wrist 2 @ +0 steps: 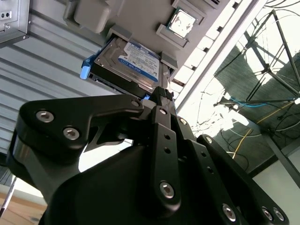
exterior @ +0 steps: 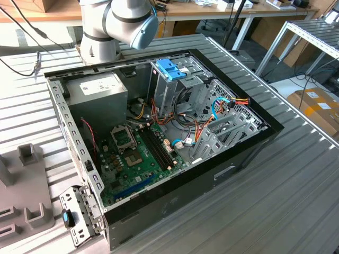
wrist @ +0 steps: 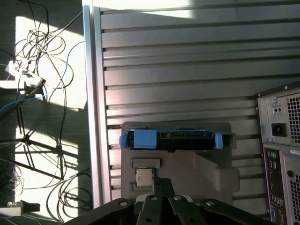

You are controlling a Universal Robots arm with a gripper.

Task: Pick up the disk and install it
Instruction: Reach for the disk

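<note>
The disk (wrist: 171,140) is sitting in a grey holder (wrist: 220,176) on the slatted table (wrist: 187,61) near the computer case (wrist: 283,154), while the arm's black jaws are hanging close to it, pressed together and gripping nothing

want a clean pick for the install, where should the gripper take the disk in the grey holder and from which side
Pinch the disk across its two flat faces at the free upper edge, between the blue side rails, coming from above. It stands on edge in the grey holder, so that edge looks the most open.
</note>
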